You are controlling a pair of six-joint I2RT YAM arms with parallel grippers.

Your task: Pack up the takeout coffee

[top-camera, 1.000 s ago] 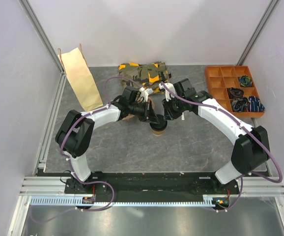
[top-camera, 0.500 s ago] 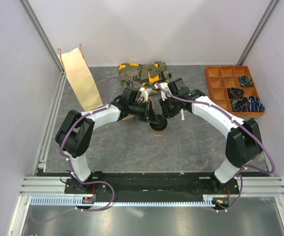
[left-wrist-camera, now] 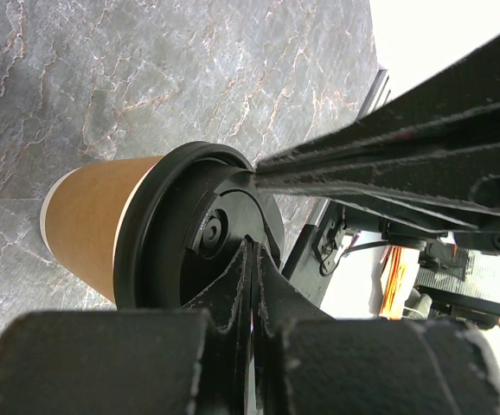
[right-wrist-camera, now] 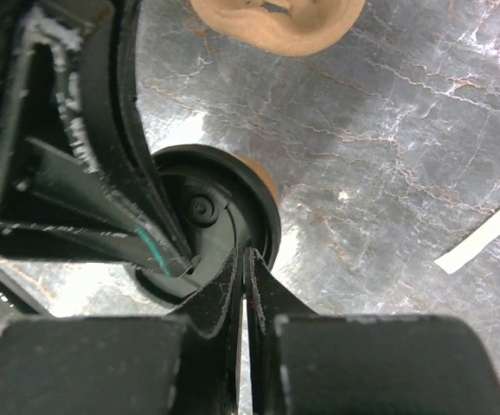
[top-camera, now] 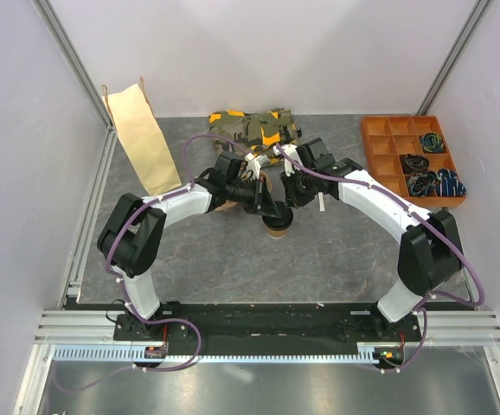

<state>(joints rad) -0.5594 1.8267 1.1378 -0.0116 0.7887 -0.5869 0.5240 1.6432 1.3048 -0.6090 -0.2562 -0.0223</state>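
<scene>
The takeout coffee (top-camera: 278, 227) stands mid-table, a tan paper cup (left-wrist-camera: 86, 226) with its black lid (left-wrist-camera: 200, 232) on top. My left gripper (left-wrist-camera: 252, 246) is shut, its tips resting on the lid near the middle, nothing between them. My right gripper (right-wrist-camera: 248, 252) comes in from the other side. Its jaws are pressed together with the tips on the lid (right-wrist-camera: 211, 216) at its rim, and I see nothing pinched between them. Both grippers meet over the cup in the top view, the left (top-camera: 270, 213) and the right (top-camera: 290, 204).
A brown pulp cup tray (right-wrist-camera: 276, 22) lies just behind the cup, partly under the left arm. A tall paper bag (top-camera: 142, 138) leans at the back left. A camouflage bundle (top-camera: 254, 128) sits at the back, an orange compartment box (top-camera: 413, 160) at the right. A white strip (right-wrist-camera: 483, 242) lies nearby.
My right arm has shifted slightly left toward the cup and its jaws have closed. The left arm and the cup have stayed in place.
</scene>
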